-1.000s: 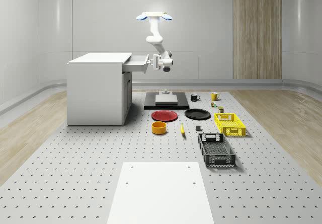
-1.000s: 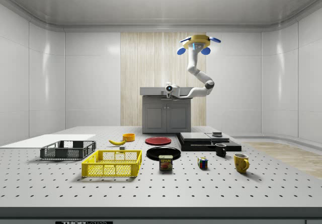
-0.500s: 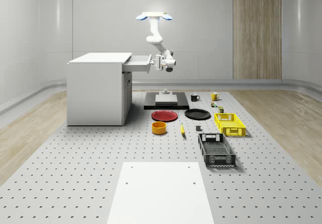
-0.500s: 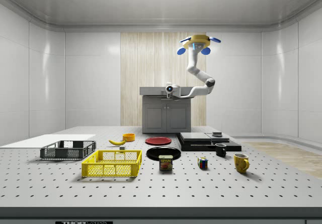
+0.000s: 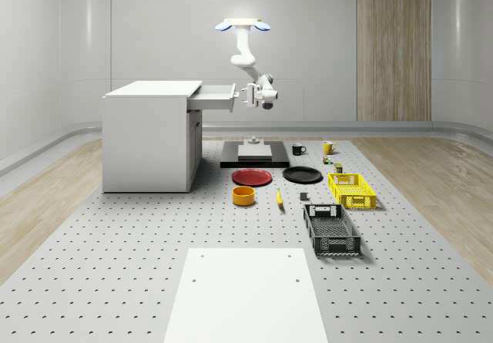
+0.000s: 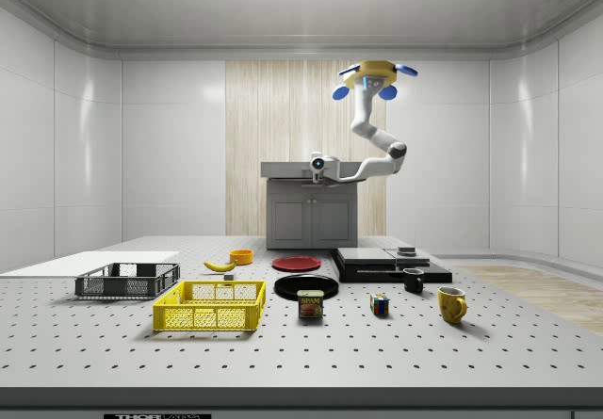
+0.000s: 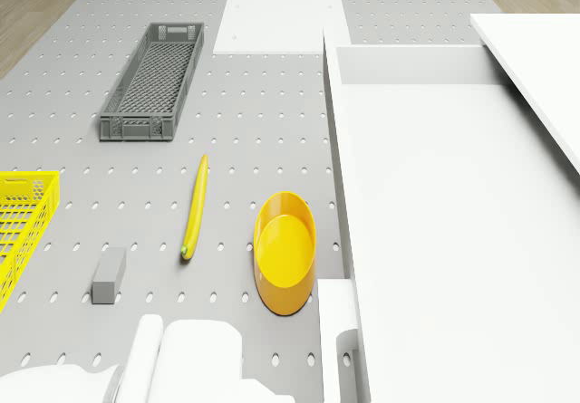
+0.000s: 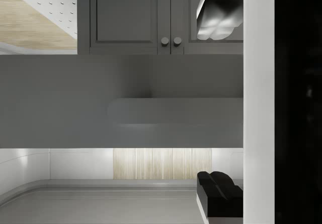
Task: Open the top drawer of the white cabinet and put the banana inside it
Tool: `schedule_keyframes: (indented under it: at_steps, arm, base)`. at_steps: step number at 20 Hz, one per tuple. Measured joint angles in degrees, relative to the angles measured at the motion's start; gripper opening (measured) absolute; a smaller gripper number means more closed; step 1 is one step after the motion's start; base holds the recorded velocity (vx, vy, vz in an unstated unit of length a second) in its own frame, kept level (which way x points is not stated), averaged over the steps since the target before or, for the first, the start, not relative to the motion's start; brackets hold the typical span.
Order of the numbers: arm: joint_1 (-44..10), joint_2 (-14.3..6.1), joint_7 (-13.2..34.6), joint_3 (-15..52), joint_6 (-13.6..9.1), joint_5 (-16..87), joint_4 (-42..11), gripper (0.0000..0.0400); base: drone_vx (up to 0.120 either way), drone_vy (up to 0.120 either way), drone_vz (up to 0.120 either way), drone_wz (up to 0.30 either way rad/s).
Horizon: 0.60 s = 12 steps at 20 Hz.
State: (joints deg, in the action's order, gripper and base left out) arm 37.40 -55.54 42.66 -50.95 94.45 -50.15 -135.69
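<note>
Drawer [image 5: 214, 96] further out; pegboard table [image 5: 115, 243], seemingly white-walled room.

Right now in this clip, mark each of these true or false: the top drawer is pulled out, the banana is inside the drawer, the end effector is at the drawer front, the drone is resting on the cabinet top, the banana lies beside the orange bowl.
1. The top drawer of the white cabinet is pulled out. True.
2. The banana is inside the drawer. False: it lies on the table.
3. The end effector is at the drawer front. True.
4. The drone rests on the cabinet top. False: it hovers in the air beside the cabinet, above the open drawer's front.
5. The banana lies beside the orange bowl. True: they lie apart.
</note>
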Motion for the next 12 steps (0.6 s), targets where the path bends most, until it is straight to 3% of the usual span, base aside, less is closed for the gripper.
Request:
schedule_keyframes:
  at_steps: [12]
  arm:
    - [2.3,-2.4,1.3,-0.9,2.0,1.9,-0.3,0.04]
  base:
    - [0.12,0.12,0.0,0.0]
